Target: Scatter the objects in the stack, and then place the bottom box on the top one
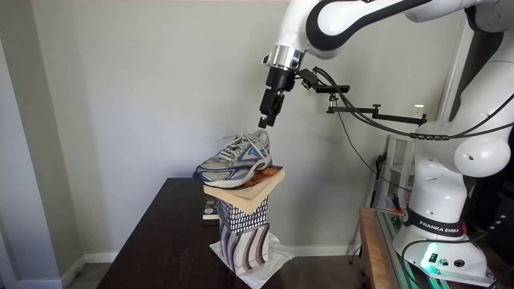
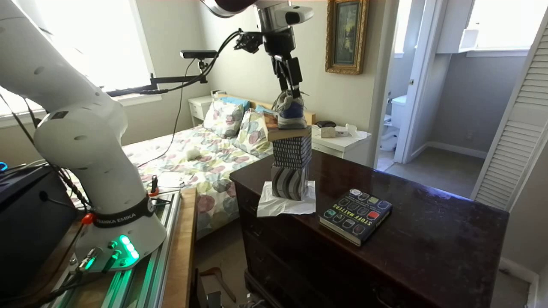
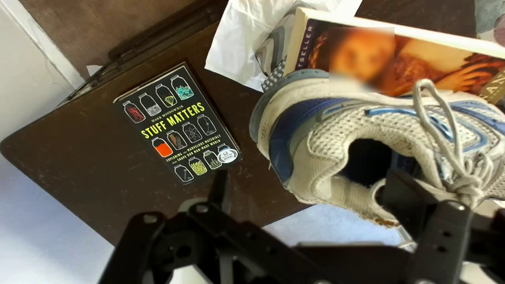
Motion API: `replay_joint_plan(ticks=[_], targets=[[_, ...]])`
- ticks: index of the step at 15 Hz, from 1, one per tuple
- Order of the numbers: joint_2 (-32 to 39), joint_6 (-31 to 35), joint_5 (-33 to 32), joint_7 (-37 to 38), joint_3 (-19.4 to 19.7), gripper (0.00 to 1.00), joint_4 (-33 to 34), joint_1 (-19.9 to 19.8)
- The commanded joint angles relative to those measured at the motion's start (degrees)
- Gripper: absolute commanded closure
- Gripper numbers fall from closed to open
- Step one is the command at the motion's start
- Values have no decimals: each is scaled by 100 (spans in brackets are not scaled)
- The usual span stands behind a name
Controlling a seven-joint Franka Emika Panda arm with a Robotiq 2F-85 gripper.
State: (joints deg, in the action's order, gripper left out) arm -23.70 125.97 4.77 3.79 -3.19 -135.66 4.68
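A stack stands near the dresser's edge. The striped box (image 1: 247, 247) is lowest, also in an exterior view (image 2: 289, 182). A dark box with white dashes (image 1: 245, 214) sits on it. A thick paperback (image 1: 241, 196) lies on that, its cover showing in the wrist view (image 3: 426, 59). A grey-and-blue running shoe (image 1: 237, 160) is on top, its heel opening visible in the wrist view (image 3: 335, 130). My gripper (image 1: 267, 122) is open and empty just above the shoe's heel. In the wrist view its fingers (image 3: 311, 185) are spread wide, one overlapping the shoe opening; contact cannot be told.
The dark dresser (image 2: 428, 244) carries a black "Stuff Matters" book (image 2: 356, 216) beside the stack. White paper (image 2: 280, 205) lies under the striped box. A bed (image 2: 205, 149) and a nightstand (image 2: 327, 147) stand behind. A camera on a bracket (image 1: 333, 89) is near the arm.
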Motion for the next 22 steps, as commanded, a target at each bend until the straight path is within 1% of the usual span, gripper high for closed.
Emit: replay_joint_plan(ticks=[1, 6, 13, 14, 15, 16, 17, 22], targets=[[90, 214, 22, 366, -114, 0, -45, -76], [173, 342, 6, 668, -151, 0, -108, -103], [289, 367, -17, 834, -188, 0, -123, -125], [302, 355, -16, 846, -193, 10, -119, -124], [316, 338, -7, 854, -195, 28, -115, -122], [327, 339, -5, 867, -199, 34, -115, -123], [340, 336, -5, 883, -203, 43, -112, -123], [385, 337, -21, 964, -221, 78, -92, -131]])
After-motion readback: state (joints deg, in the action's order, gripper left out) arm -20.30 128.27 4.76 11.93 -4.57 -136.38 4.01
